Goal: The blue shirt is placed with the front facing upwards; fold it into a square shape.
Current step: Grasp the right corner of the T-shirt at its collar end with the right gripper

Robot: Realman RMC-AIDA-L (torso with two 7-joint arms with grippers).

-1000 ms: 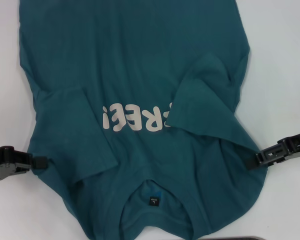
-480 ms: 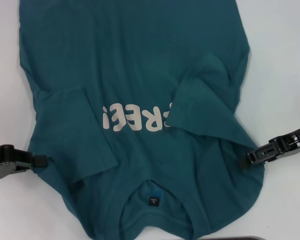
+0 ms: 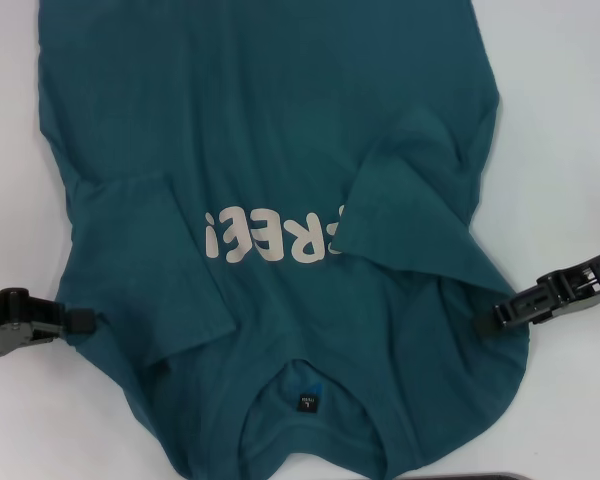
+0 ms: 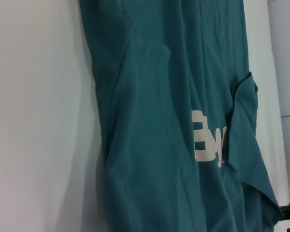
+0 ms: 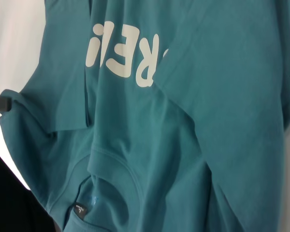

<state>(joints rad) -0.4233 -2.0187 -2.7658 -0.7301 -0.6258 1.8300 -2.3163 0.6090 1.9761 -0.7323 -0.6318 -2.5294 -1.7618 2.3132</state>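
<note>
Lying face up on the white table (image 3: 570, 120), the blue shirt (image 3: 280, 120) had its collar toward me and its hem running off the far edge of the head view, both sleeves already folded in over the chest so the right one hid part of the cream lettering (image 3: 270, 235). I had the left gripper (image 3: 80, 321) at the left shoulder edge and the right gripper (image 3: 485, 323) at the right shoulder edge, placed, I judged, to carry the collar end up over the body. The left one was clenched on cloth; whether the right one was clenched or released I could not tell. Compared with a second earlier, the right gripper had slid inward onto the shirt's edge; the left had barely moved.
</note>
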